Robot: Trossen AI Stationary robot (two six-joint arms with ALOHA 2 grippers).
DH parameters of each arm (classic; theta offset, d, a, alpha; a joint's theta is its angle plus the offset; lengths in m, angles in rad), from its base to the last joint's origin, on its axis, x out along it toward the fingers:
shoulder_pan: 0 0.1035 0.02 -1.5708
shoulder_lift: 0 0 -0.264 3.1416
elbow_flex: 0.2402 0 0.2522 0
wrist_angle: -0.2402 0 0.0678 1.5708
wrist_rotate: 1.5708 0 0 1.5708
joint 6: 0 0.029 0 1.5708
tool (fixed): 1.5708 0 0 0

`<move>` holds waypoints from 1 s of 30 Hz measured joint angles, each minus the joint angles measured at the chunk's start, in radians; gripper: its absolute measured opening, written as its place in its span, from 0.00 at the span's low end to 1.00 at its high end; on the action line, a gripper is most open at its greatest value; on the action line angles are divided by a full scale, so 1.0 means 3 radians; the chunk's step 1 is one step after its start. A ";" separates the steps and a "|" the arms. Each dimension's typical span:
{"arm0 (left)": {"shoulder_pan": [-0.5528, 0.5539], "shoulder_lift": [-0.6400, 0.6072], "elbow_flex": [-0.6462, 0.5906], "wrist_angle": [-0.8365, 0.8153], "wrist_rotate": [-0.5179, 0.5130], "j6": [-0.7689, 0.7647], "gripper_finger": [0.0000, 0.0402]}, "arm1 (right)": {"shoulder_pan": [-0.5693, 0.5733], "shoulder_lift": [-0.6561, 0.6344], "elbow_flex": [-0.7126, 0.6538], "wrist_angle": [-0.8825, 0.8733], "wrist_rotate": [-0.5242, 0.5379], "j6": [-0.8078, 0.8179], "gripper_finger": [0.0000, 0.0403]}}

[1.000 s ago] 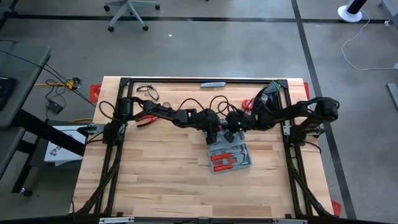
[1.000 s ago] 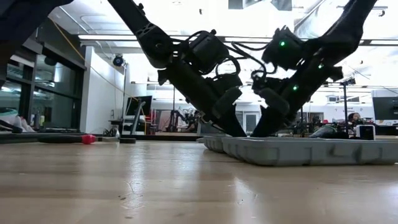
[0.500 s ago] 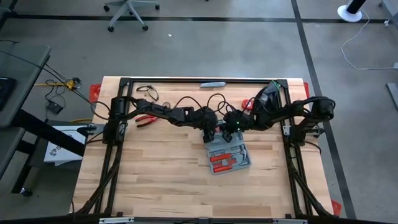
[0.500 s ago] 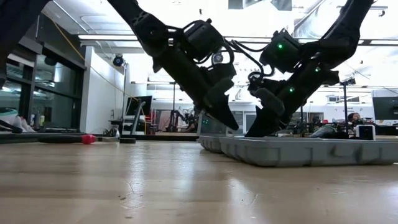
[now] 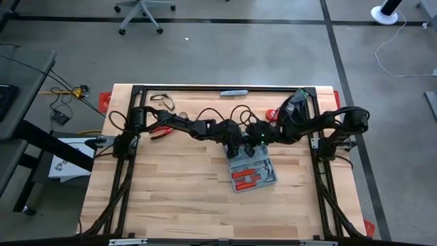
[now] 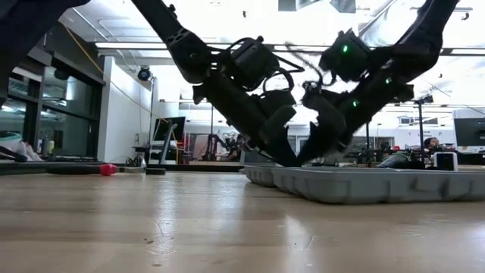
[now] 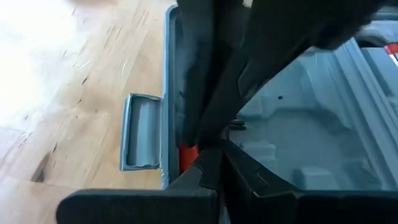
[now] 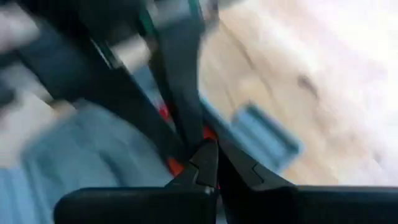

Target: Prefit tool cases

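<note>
The blue-grey tool case (image 5: 254, 172) lies open on the table right of centre, with red-handled tools (image 5: 244, 177) in its moulded inside. Both arms meet over its far end. My left gripper (image 7: 211, 169) is shut, its tips down inside the case wall next to the latch (image 7: 142, 130). My right gripper (image 8: 212, 163) is shut too and comes in from the other side, so the two sets of tips almost meet (image 6: 299, 161). A small red piece (image 7: 188, 153) shows right between them. My left gripper's shut fingertips (image 7: 208, 163) stand slanting down from the table's left against the red piece (image 7: 188, 153) inside the case wall by the latch; whether they press it, I cannot tell. My right gripper's shut fingertips (image 8: 205, 155) slant down from the table's right at the same red piece (image 8: 176, 167); the picture is blurred and the touch cannot be told.
Red-handled pliers (image 5: 161, 132) lie on the table beside the left arm. A black loop of cable (image 5: 161, 101) and a slim grey-blue bar (image 5: 233, 92) lie at the far edge. The near third of the wooden table (image 5: 171, 205) is bare.
My left gripper drew back up and toward the table's left half a second ago, clear of the case, and has come back down to the case wall. My right gripper has tipped steeper at the same spot and is blurred with motion. The case has stayed in place.
</note>
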 joint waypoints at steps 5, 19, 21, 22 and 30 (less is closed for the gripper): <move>-0.0018 -0.0081 -0.0015 -0.0004 -0.0018 0.0075 0.00 | -0.0003 -0.0092 -0.0001 0.0501 -0.0219 0.0042 0.00; -0.0060 -0.0516 -0.0376 0.0204 -0.0190 0.0233 0.00 | -0.0011 -0.0096 0.0014 0.1250 -0.0692 0.0178 0.00; -0.0084 -0.0625 -0.0474 0.0293 -0.0202 0.0232 0.00 | -0.0029 -0.0096 0.0021 0.1363 -0.0793 0.0201 0.00; -0.0106 -0.0675 -0.0524 0.0325 -0.0203 0.0232 0.00 | -0.0034 -0.0100 0.0030 0.1396 -0.0833 0.0207 0.00; -0.0322 -0.1386 -0.1286 0.0815 -0.0204 0.0036 0.00 | 0.0036 -0.0099 0.0032 0.1637 -0.0988 0.0283 0.00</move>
